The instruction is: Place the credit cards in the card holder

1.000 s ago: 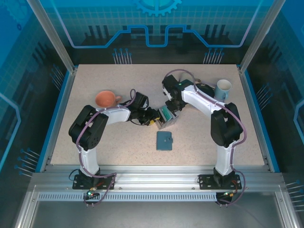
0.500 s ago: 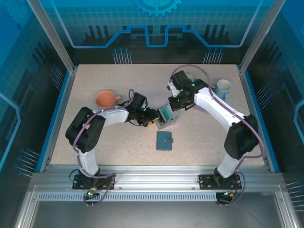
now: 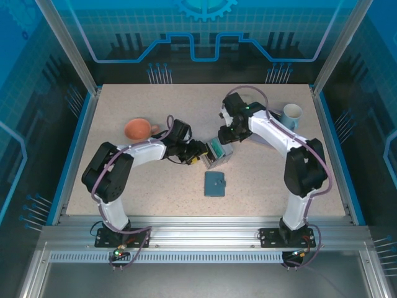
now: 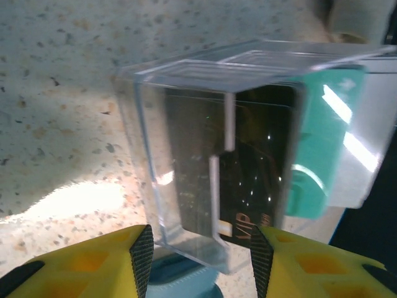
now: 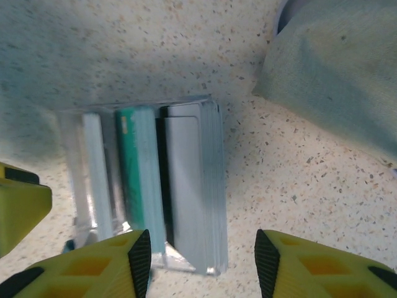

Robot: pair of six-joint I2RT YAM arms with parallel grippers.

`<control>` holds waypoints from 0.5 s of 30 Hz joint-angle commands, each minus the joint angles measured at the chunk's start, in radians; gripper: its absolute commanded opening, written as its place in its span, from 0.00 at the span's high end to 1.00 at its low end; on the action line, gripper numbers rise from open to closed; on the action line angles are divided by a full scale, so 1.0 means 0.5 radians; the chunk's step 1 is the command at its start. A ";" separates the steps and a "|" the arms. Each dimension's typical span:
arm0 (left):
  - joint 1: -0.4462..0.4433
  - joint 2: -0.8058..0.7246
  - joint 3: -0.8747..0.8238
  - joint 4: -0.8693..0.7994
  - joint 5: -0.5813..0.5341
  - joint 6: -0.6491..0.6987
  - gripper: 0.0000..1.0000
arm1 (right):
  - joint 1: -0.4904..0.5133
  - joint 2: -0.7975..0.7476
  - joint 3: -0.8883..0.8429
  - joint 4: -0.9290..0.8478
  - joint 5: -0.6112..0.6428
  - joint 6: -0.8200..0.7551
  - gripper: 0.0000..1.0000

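Hovering over the clear box [image 3: 218, 153] was my right gripper [image 5: 198, 267]: jaws apart, nothing between them, yellow fingers [image 5: 105, 264] above the box's near end, so it was open and empty. My left gripper [image 4: 198, 267] came at the same box from the other side. Its jaws were also apart, with the box's lower end sitting between the fingertips [image 4: 93, 264]. I could not tell whether the pads touched the walls, so grip or no grip stayed unresolved. The credit cards [image 5: 149, 174] stood on edge inside the box, not in the wallet. From the right wrist view they ran left to right: clear dividers, a teal card [image 5: 133, 174], a thin dark card [image 5: 160, 180], then a pale grey slab [image 5: 189, 180] against the far wall. From the left wrist view the dark card [image 4: 248, 180] faced me through the plastic, and the teal one showed just behind it. The card holder [image 3: 215, 184] lay flat and shut on the table [image 3: 155, 186], near the box on the side toward my bases, apart from it and from both grippers. In the top view the box sat mid-table, with the left gripper [image 3: 202, 153] just beside it on the left and the right gripper [image 3: 224, 138] just beyond it. An orange cup [image 3: 139, 129] stood at far left, well apart. A light blue mug [image 3: 291, 113] stood at far right. A bluish cloth [image 5: 335, 68] lay near the box on the right.
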 commanded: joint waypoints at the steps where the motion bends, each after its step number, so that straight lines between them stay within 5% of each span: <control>1: -0.002 0.084 0.084 0.001 -0.008 -0.026 0.50 | 0.024 0.084 0.119 -0.085 0.066 -0.093 0.49; 15: -0.004 0.254 0.097 0.007 0.010 -0.040 0.53 | 0.074 0.362 0.221 -0.110 0.306 -0.177 0.48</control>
